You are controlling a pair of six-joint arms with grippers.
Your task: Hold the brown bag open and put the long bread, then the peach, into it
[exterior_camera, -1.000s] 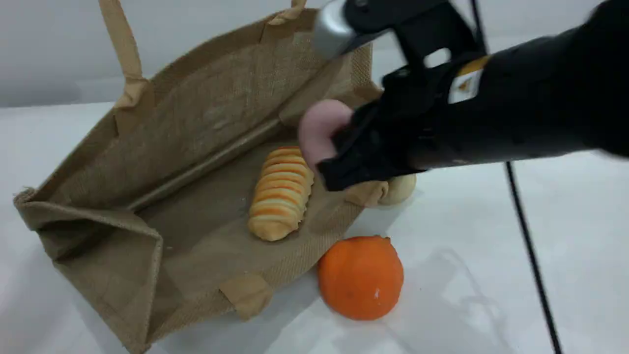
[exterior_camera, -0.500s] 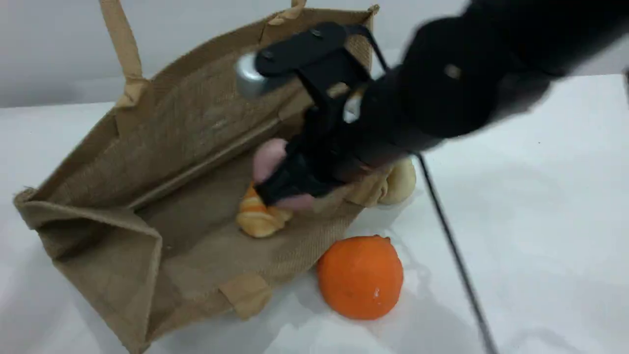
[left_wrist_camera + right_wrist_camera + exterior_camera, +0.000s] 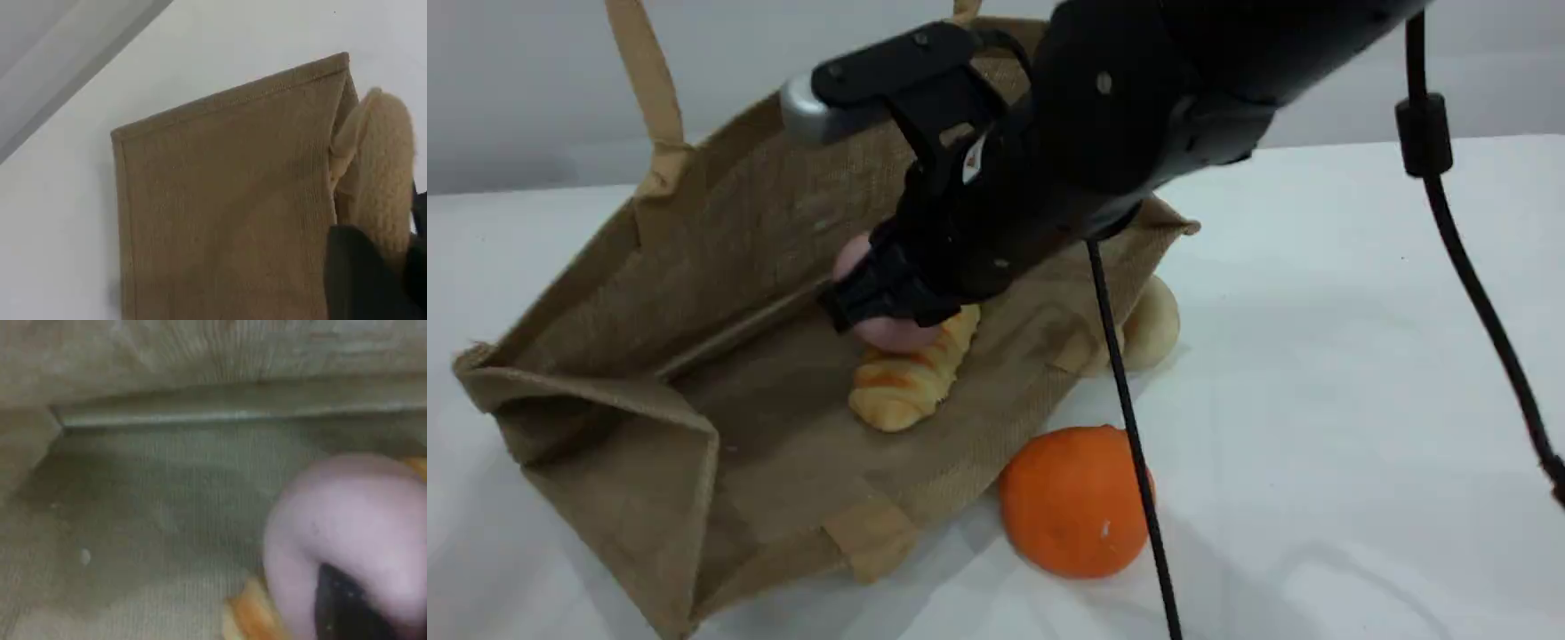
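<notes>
Peach (image 3: 885,333), seen from the scene camera, is over the long bread (image 3: 903,391) inside the brown bag (image 3: 738,204), in the right gripper (image 3: 876,307). Left wrist: left gripper (image 3: 363,280) pinches the handle (image 3: 380,167) so the bag gapes. Right wrist: peach by the fingertip; tight or loose, cannot tell.

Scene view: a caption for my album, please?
Right gripper holds the peach over the bread inside the bag.
</notes>
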